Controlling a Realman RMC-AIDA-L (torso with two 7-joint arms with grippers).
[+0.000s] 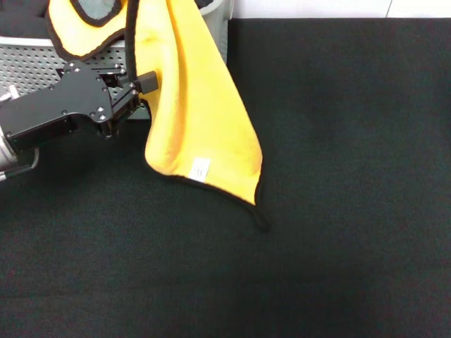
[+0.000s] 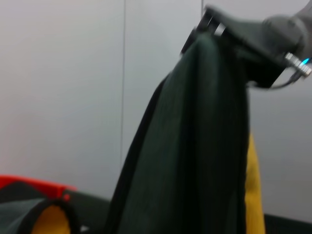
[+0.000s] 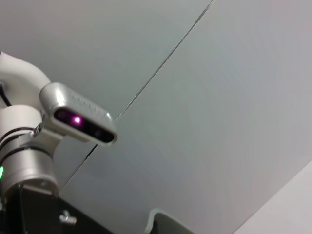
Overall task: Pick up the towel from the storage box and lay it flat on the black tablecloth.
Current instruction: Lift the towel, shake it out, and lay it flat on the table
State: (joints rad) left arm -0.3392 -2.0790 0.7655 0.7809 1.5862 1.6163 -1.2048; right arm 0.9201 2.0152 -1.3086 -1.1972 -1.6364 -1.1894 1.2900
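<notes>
At the far left of the scene, the towel (image 1: 197,105) hangs in the air in long folds. Its top runs out past the far edge of the head view, and its lowest corner dangles just over the black tablecloth (image 1: 338,176); whether that corner touches the fabric cannot be told. The small white care tag (image 1: 201,167) shows near the bottom hem, facing the robot.

The left wrist view shows the towel (image 2: 195,146) from its shaded side, falling from the right gripper (image 2: 214,27), which is raised high against the pale wall and clenched on the towel's top edge. A strip of bright yellow shows along one side of the hanging folds.

The left gripper (image 1: 141,88) reaches in from the left, low and roughly level, with its tip right at the towel's black-trimmed left edge. It is clenched on that edge.

Behind the left gripper stands the storage box (image 1: 42,70), its holed grey wall facing the robot at the far left corner of the tablecloth. A second cloth (image 1: 91,10), orange with a black border and a grey face, lies draped over the box's near rim, to the left of the hanging towel.

The tablecloth covers the rest of the table, right and near.
</notes>
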